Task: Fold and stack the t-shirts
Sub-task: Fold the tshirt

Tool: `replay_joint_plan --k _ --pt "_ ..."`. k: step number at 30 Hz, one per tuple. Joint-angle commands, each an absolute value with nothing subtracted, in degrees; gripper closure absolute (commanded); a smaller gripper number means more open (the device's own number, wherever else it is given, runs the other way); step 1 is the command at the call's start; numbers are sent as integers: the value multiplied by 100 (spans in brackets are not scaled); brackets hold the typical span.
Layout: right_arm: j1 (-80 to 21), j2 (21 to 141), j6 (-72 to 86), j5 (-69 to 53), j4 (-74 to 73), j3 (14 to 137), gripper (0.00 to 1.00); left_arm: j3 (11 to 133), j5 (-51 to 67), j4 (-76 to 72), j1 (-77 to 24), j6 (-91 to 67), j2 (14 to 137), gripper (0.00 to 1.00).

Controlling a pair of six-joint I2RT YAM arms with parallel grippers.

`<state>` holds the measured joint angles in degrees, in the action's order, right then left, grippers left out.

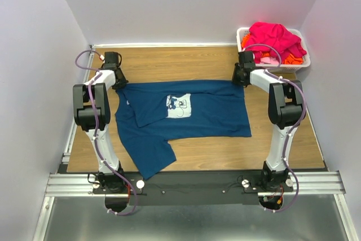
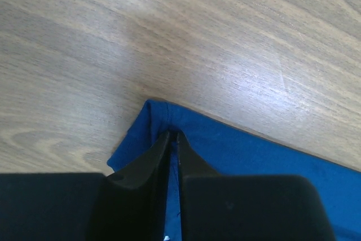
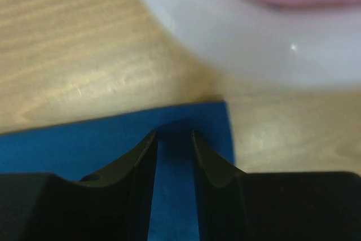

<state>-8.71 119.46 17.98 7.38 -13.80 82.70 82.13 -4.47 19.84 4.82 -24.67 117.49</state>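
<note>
The main risk was an uneven lift. If one corner came up before the other, or slipped out, the dark teal-blue t-shirt [image 1: 186, 117] would twist and the fold would land crooked. The corner nearest the white basket [image 1: 307, 63] looked the weaker one. The right gripper [image 3: 174, 134] sat just beside the basket's wall, so a swing toward the basket could also knock it or catch the pink t-shirt [image 1: 273, 35] and orange t-shirt [image 1: 293, 58] heaped inside.

The teal-blue shirt lay spread on the counter [image 1: 169, 63], print up. Its far edge ran away from the basket toward the left gripper [image 2: 174, 135], and one sleeve trailed off on the side farthest from the basket.

The left jaws were clenched almost fully together at the far corner of the shirt, the one well apart from the basket. Only a thin sliver of blue cloth showed between them, so they seemed to be gripping that corner.

The right jaws stood a little apart over the shirt corner next to the basket, with blue cloth showing in the narrow gap. Whether they pinched the cloth or only straddled it, I could not tell.
</note>
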Motion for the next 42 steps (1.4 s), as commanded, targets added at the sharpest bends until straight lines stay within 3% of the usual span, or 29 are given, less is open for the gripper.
replay_joint_plan --k 1,6,13,16,21,30,33,42 --pt "-1080 11313 1399 1502 -1564 7981 62 7805 -589 2162 598 -2347 11593 81" --pt "-1362 10978 1292 1275 -1564 7945 62 7577 -633 2039 615 -2364 11032 75" --pt "-1617 11214 1441 958 -1564 8103 62 7164 -1081 1855 615 -2250 10021 49" --pt "-1748 11452 1520 853 -1573 8244 57 6839 -1072 1749 615 -2224 9573 32" --pt "-2178 11847 1547 668 -1582 8612 50 6171 -949 1512 554 -2189 8713 16" --pt "-3242 12374 1371 1467 -1538 9447 44 5221 -1221 932 282 -1995 7481 6" --pt "-3576 12655 1222 1399 -1538 9904 37 5010 -1301 730 220 -1899 7514 6" --pt "-4034 13499 1511 1090 -1547 10634 33 5230 -1125 852 123 -1819 7779 6"
